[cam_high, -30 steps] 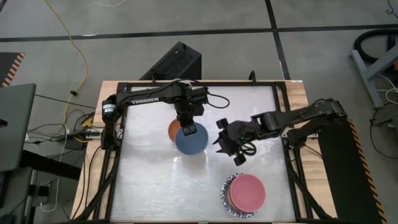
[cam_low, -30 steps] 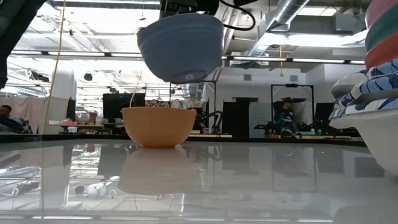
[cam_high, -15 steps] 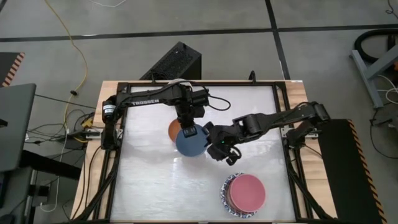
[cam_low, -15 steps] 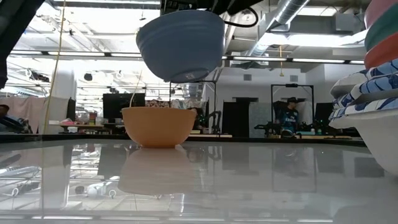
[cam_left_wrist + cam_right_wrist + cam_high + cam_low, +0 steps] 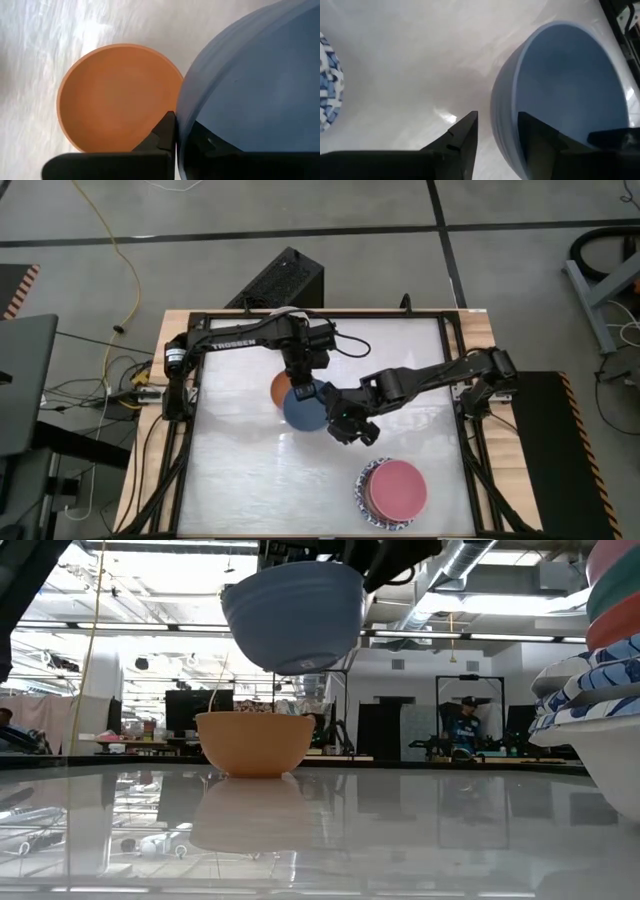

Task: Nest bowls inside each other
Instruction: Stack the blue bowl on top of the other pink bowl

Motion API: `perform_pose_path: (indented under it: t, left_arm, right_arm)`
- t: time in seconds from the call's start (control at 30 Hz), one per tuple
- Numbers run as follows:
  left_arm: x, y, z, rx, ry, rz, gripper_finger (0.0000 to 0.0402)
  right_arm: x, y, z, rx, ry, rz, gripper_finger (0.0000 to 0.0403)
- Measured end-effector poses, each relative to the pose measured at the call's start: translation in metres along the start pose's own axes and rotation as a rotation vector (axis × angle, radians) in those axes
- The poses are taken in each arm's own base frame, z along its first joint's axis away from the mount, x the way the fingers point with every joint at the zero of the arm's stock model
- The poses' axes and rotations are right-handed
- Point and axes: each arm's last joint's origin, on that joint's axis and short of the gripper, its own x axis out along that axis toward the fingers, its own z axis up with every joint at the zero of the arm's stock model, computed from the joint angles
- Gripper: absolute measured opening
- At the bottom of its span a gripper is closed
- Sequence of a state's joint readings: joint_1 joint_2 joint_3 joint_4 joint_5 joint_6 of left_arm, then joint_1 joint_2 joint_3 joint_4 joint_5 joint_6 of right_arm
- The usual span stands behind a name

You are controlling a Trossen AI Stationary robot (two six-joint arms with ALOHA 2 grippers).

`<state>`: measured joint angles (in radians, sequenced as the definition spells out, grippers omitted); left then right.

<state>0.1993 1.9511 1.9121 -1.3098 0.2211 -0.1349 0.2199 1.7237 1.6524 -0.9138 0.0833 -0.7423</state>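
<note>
- In your high view, the blue bowl (image 5: 305, 406) covers most of the orange bowl (image 5: 279, 388).
- In your low view, the stack (image 5: 600, 690) is cut off at the right edge.
- In your right wrist view, only a sliver of the patterned bowl (image 5: 329, 90) shows.

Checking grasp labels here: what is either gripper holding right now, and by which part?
The left gripper holds the plain blue round bowl by its rim, lifted above the table. The right gripper straddles the opposite rim, open, not gripping.
</note>
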Motion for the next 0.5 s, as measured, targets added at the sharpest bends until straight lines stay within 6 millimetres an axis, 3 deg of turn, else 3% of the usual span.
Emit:
perform_pose_path:
  t: [0.2, 0.5]
  left_arm:
    - [0.001, -0.003, 0.0, 0.007, 0.001, -0.001, 0.0]
    - [0.003, -0.012, -0.002, 0.091, 0.002, 0.073, 0.0]
  right_arm:
    - [0.0, 0.0, -0.001, -0.027, 0.024, -0.01, 0.0121]
    - [0.02, 0.001, -0.001, -0.078, 0.091, -0.005, 0.0074]
